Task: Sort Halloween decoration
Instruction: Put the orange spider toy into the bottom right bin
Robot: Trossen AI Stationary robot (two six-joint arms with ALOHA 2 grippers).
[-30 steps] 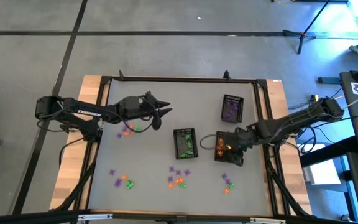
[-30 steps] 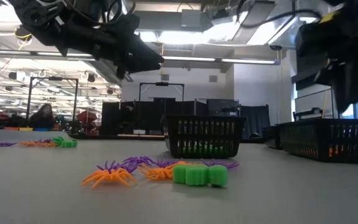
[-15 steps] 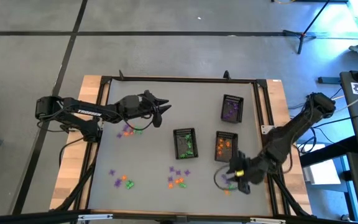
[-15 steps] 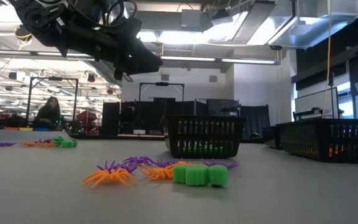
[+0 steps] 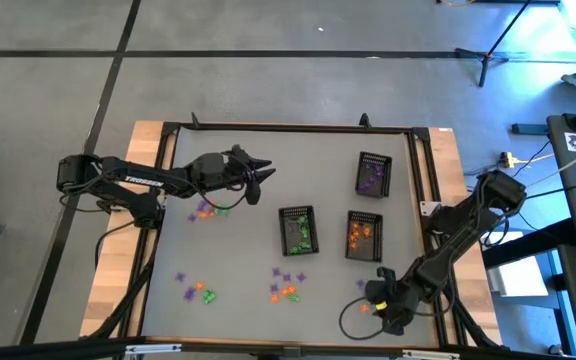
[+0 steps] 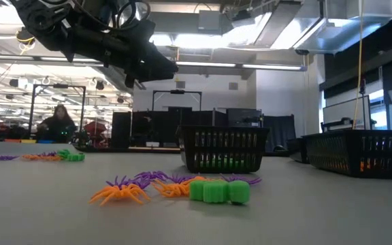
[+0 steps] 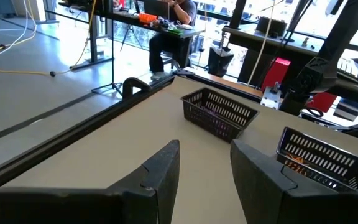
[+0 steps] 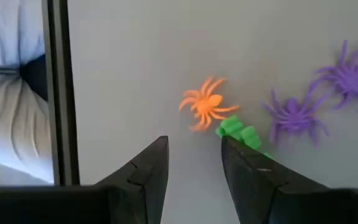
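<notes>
On grey table [image 5: 238, 250]: trinkets [image 5: 286, 286], 3 mesh baskets [image 5: 298, 230]; person behind [image 6: 58, 121].

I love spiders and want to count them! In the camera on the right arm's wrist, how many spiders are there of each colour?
Orange spiders: 1
Purple spiders: 2
Total: 3 spiders
</notes>
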